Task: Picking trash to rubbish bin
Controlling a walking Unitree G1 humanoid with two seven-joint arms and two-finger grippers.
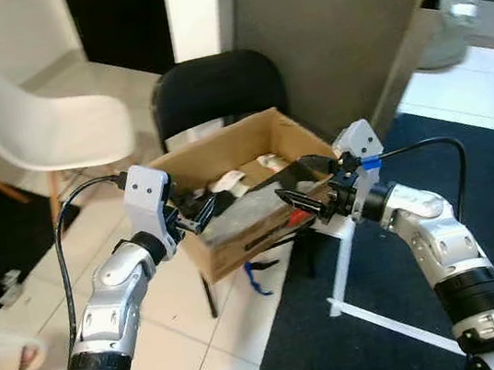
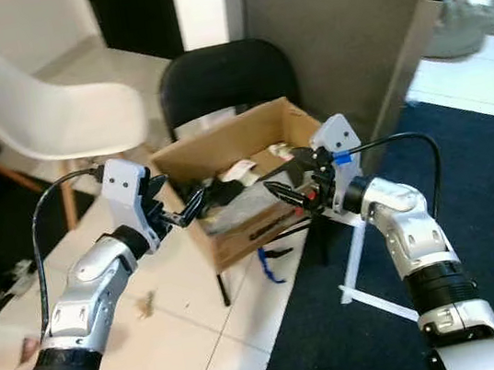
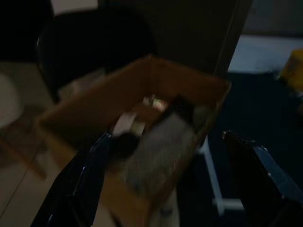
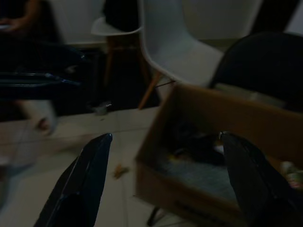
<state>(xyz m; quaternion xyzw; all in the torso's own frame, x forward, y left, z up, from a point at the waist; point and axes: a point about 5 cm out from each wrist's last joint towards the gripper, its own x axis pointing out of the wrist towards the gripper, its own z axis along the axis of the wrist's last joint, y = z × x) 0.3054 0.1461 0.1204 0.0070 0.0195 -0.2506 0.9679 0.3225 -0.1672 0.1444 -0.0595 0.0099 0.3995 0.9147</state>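
Flanking an open cardboard box (image 1: pixel 257 188) that serves as the rubbish bin, the robot's two claws hang level with its rim, one at each end. The left claw (image 1: pixel 197 213) sits at the box's near-left corner, its black fingers spread and holding nothing; the right claw (image 1: pixel 301 203) hovers at the opposite end, over the front wall, also spread and empty. Inside the box lie a grey padded wrapper (image 1: pixel 244 211), stretched along the box's long axis, and some pale scraps (image 1: pixel 233 183) behind it. The box runs crosswise between the claws, so each claw points inward along its length. A small scrap of litter (image 2: pixel 144 302) lies on the tiled floor (image 2: pixel 175 326) below the left arm, plainly the nearer one.
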